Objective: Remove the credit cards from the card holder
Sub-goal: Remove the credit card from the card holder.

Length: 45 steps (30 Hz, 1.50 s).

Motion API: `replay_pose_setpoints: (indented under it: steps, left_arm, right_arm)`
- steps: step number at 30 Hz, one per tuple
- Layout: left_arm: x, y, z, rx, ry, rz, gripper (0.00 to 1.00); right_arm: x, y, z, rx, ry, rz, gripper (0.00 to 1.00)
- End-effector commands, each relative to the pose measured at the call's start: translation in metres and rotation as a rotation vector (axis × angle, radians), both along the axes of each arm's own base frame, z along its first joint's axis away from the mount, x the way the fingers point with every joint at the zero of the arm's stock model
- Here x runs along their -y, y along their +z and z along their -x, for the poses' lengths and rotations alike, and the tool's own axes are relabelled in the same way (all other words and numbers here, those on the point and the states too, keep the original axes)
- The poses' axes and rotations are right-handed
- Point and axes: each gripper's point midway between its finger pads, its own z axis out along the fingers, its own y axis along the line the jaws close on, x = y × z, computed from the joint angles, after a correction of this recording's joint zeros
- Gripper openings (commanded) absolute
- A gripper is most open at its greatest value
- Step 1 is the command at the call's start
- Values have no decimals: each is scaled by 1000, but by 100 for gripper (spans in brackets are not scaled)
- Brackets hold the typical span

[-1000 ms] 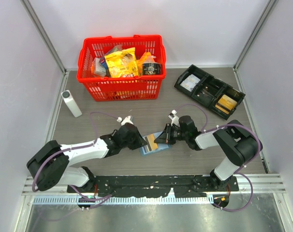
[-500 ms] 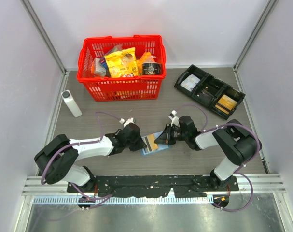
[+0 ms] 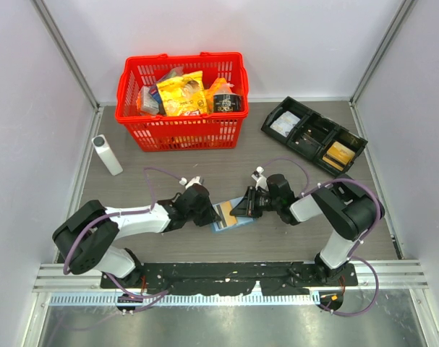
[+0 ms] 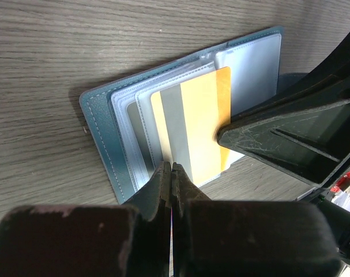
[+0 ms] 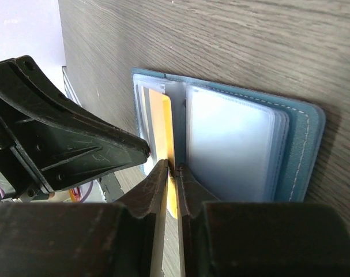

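The blue card holder (image 3: 220, 223) lies open on the table between both arms, its clear sleeves fanned out (image 4: 105, 133) (image 5: 304, 144). A tan-gold credit card (image 4: 200, 124) with a grey stripe sticks out of a sleeve; in the right wrist view it is a thin yellow edge (image 5: 163, 127). My left gripper (image 3: 207, 212) (image 4: 172, 168) is shut, tips at the near edge of the sleeves; I cannot tell if it pinches one. My right gripper (image 3: 241, 209) (image 5: 175, 170) comes from the opposite side. Its jaws stand slightly apart around the card's edge.
A red basket (image 3: 132, 129) full of packets stands at the back left. A black compartment tray (image 3: 275, 127) holding cards sits at the back right. A white cylinder (image 3: 107, 155) stands near the left wall. Walls close in the table on three sides.
My left gripper has moved down a little at the card holder's edge and shut. My right gripper's jaws have parted slightly around the card. The card holder has not moved.
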Motion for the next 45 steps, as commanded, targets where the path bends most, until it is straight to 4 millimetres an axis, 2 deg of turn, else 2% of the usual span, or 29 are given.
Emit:
replay_pose_setpoints:
  steps: [1, 3, 4, 8, 14, 17, 20, 21, 22, 23, 24, 25, 26, 28, 30, 32, 33, 34, 35, 36, 39, 45]
  left_arm:
    - [-21, -27, 16, -67, 1, -83, 0]
    - [-22, -27, 17, -68, 3, -86, 0]
    - [-23, -26, 16, -65, 7, -88, 0]
    - [-28, -28, 18, -70, 19, -106, 0]
    - [-32, -32, 20, -80, 26, -116, 0]
    - [-30, -27, 20, -76, 22, -103, 0]
    - [-22, -3, 15, -50, 14, -65, 1]
    - [-20, 6, 13, -37, 15, -54, 4]
    - [-18, 18, 10, -15, 16, -37, 7]
    - [-16, 31, 6, 9, 15, -25, 9]
    - [-16, 43, 2, 35, 15, -20, 12]
    - [-15, 55, -2, 65, 16, -15, 14]
    - [-16, 66, -5, 85, 18, -14, 16]
    - [-19, 82, -10, 113, 16, -15, 20]
    - [-18, 97, -15, 139, 18, 1, 26]
    - [-16, 107, -19, 157, 22, 20, 36]
    - [-13, 111, -20, 161, 18, 30, 38]
    - [-9, 113, -19, 162, 7, 40, 38]
    - [-6, 112, -19, 155, -1, 46, 39]
    - [-3, 110, -19, 149, -11, 50, 39]
    - [11, 102, -15, 102, -63, 77, 39]
    - [37, 72, -11, 20, -152, 62, 38]
  right_arm:
    - [-8, 9, -6, 38, 17, -38, 12]
    - [-9, 10, -6, 49, 21, -37, 3]
    - [-6, 8, -6, 49, 18, -20, 1]
    - [5, 9, -9, 77, 15, 26, 1]
    - [38, 14, -18, 105, -22, 125, 1]
    - [50, 18, -21, 125, -25, 203, 1]
    - [60, 35, -23, 171, -27, 269, 1]
    - [66, 33, -19, 162, -25, 307, 1]
    - [66, 48, -23, 201, -35, 307, 1]
    - [73, 47, -21, 200, -38, 346, 1]
    - [72, 62, -26, 241, -46, 340, 1]
    - [78, 62, -25, 243, -50, 372, 1]
    - [78, 73, -28, 271, -61, 367, 1]
    - [80, 79, -30, 284, -67, 383, 1]
    - [80, 78, -29, 276, -63, 383, 1]
    - [77, 70, -27, 250, -64, 367, 1]
    - [72, 70, -32, 250, -83, 336, 1]
    - [71, 61, -25, 223, -72, 321, 1]
    - [64, 62, -30, 223, -96, 279, 1]
    - [62, 53, -22, 171, -104, 261, 1]
    - [48, 43, -21, 175, -105, 221, 1]
    - [38, 14, -15, 140, -75, 308, 1]
